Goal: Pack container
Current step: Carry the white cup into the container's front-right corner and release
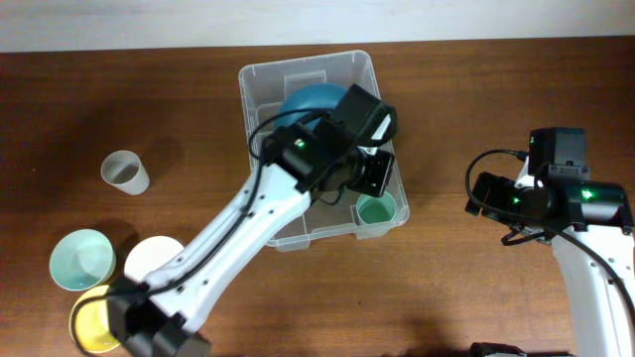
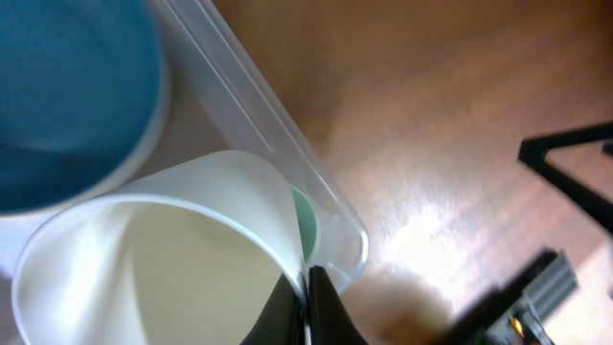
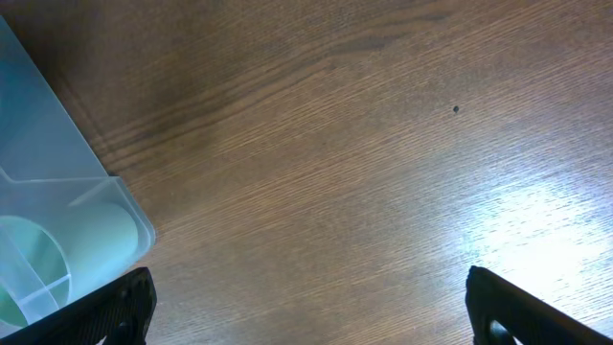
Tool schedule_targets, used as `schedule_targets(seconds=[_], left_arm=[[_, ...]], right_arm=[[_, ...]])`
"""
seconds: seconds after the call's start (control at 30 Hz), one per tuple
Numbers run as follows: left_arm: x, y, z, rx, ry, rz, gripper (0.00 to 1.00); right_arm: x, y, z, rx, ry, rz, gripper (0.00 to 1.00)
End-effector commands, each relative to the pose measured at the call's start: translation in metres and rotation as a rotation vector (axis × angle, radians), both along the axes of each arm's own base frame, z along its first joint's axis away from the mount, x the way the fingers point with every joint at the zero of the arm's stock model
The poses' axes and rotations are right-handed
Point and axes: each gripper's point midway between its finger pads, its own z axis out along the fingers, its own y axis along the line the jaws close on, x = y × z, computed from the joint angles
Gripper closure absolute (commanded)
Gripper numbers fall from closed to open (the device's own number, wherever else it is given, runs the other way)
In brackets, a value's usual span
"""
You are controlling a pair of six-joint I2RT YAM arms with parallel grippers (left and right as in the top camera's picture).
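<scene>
Wood table (image 1: 476,99) rings the container (image 1: 260,77) (left tool (image 2: 308,287) pinches rim of white cup (image 2: 144,259)).

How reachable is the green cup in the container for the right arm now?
Probably yes. The green cup sits in the container corner nearest the right gripper, which is open with just table between. The left gripper, shut on a white cup, hangs just beside it and might crowd the approach.
</scene>
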Motion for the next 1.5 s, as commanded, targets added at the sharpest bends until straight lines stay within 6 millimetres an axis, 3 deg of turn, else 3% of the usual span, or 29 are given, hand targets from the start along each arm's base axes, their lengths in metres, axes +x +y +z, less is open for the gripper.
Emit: schedule_targets(seconds=[0.0,0.47,0.5,0.53,0.57,0.6,0.73,0.93,1.07,1.2,1.47], left_arm=[[-0.015,-0.016,-0.008,-0.067,0.115,-0.058,1.0],[-0.032,-0.012,-0.05,0.016,0.282,-0.066,0.98],[-0.032,-0.012,-0.051,0.019,0.284,-0.065,0.93],[-0.032,-0.012,-0.051,0.018,0.283,-0.066,0.74],[-0.031,-0.012,-0.051,0.017,0.282,-0.065,0.7],[-0.031,-0.012,-0.051,0.015,0.279,-0.066,0.58],[-0.03,-0.013,-0.051,0.013,0.275,-0.067,0.46],[-0.026,-0.01,-0.05,0.024,0.256,-0.066,0.45],[-0.007,0.012,-0.044,0.076,0.205,0.006,0.45],[0.02,0.048,-0.032,0.133,0.128,0.116,0.44],[0.054,0.143,-0.02,0.277,0.07,0.354,0.43]], right_arm=[[-0.001,0.002,0.002,-0.002,-0.007,0.005,0.01],[-0.001,0.002,0.002,-0.002,-0.007,0.005,0.01],[-0.001,0.002,0.002,-0.002,-0.007,0.005,0.01],[-0.001,0.002,0.002,-0.002,-0.007,0.005,0.01],[-0.001,0.002,0.002,-0.002,-0.007,0.005,0.01],[-0.001,0.002,0.002,-0.002,-0.007,0.005,0.01],[-0.001,0.002,0.002,-0.002,-0.007,0.005,0.01],[-0.001,0.002,0.002,-0.002,-0.007,0.005,0.01],[0.001,0.001,0.002,-0.002,-0.015,0.006,0.01],[0.004,0.003,-0.001,0.008,-0.008,0.009,0.04],[0.019,0.03,-0.03,0.145,0.071,0.157,0.21]])
